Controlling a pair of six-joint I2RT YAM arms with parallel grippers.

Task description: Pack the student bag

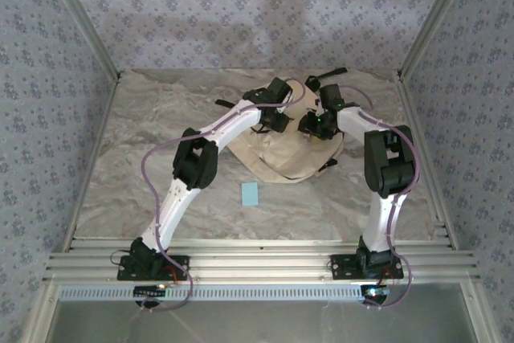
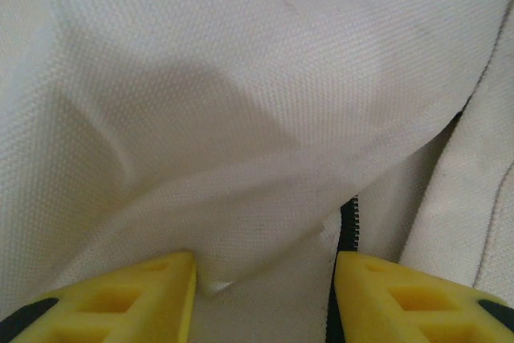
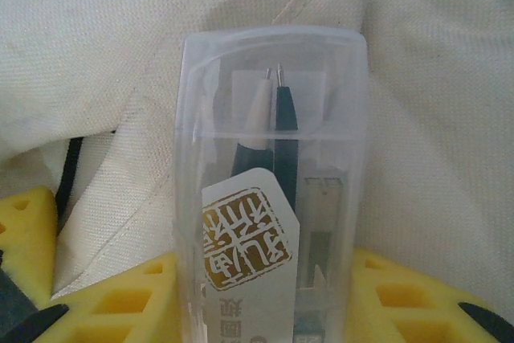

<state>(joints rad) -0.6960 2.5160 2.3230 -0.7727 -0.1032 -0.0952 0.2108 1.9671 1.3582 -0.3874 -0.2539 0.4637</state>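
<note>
Our left fingers (image 2: 120, 299) stand apart around a loose fold of the soft cream-beige fabric backpack (image 1: 279, 158), gripping nothing. The bag lies mid-table toward the far side, under both wrists. Our right fingers (image 3: 401, 299) clamp a clear rectangular plastic pen case (image 3: 273, 158). To do this well, we judge the left should pinch cloth just beside the black zipper (image 2: 347, 230) and lift, so the case slides in end-first without snagging.

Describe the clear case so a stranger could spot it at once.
Start at the cream student bag mid-table; the right gripper hangs over it. Between its yellow fingers stands a clear plastic case holding two pens, a gold seal label on its front. Unlike the opaque fabric around it, it is see-through.
</note>
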